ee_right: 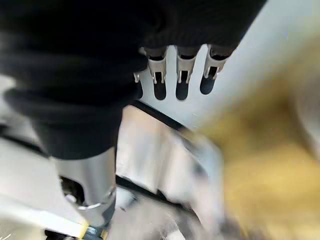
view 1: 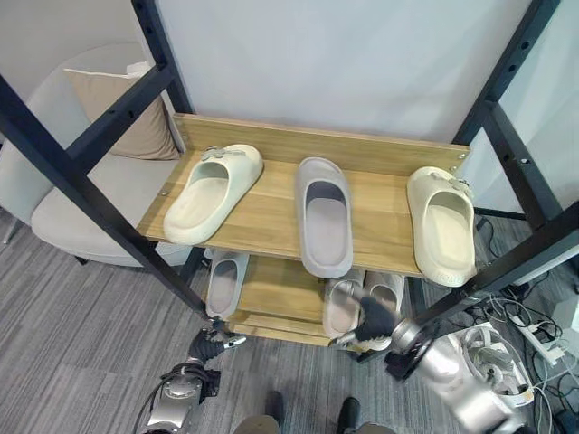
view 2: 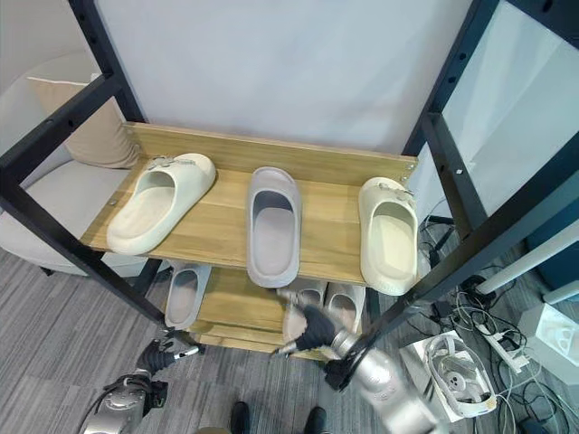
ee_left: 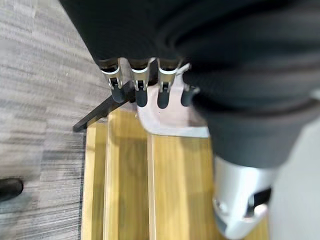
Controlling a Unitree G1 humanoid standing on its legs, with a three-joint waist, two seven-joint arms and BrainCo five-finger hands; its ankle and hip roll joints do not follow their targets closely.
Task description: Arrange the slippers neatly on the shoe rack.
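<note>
On the top wooden shelf (view 1: 271, 217) lie a cream slipper (view 1: 213, 192) at the left, a grey slipper (view 1: 325, 215) in the middle and a second cream slipper (view 1: 441, 223) at the right. The lower shelf (view 1: 271, 289) holds a grey slipper (view 1: 225, 282) at the left and two pale slippers (view 1: 344, 306) at the right. My right hand (view 1: 373, 325) hovers at the front of those two, fingers (ee_right: 182, 80) straight. My left hand (view 1: 210, 344) hangs low before the lower shelf's left corner, its straight fingers (ee_left: 141, 92) in front of the grey slipper there.
Black rack posts (view 1: 81, 181) cross in front on both sides. A pale armchair (view 1: 81, 208) with a beige cushion (view 1: 127, 113) stands at the left. Cables and a power strip (view 1: 529, 339) lie on the grey carpet at the right.
</note>
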